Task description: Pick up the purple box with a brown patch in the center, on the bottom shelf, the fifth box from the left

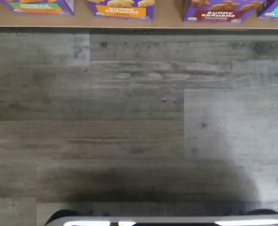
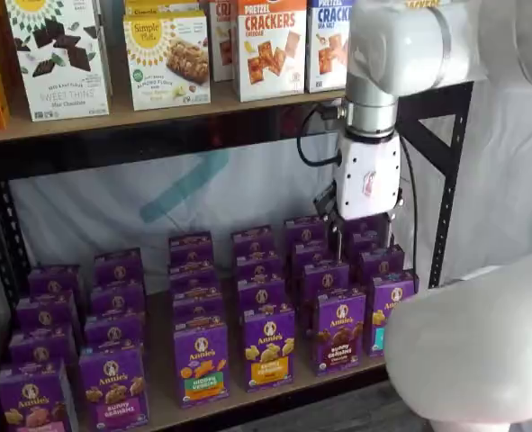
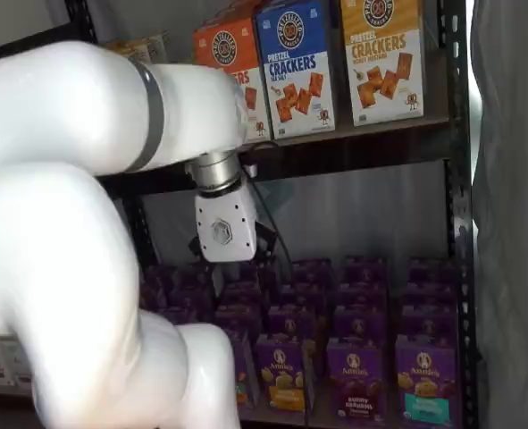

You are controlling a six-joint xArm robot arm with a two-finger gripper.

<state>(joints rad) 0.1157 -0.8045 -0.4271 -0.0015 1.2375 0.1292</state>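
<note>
1. Three views are supplied. Wrist view: only the lower edges of four cartons show along the tan front lip of the bottom shelf; the purple box is cut off above its "Bunny Grahams Chocolate" band. Grey plank floor fills the remainder. Two fingertips show at the bottom edge.
2. Shelf view: the purple box stands upright in the front row, between a yellow-banded carton and a teal-banded carton partly hidden by a white arm link. The gripper hangs vertically above the rear rows; two dark fingers show with a gap between them, holding nothing.
3. Shelf view: the purple box sits at the front. The gripper body points down; its fingers blend into dark cartons, so spacing cannot be read here.
</note>
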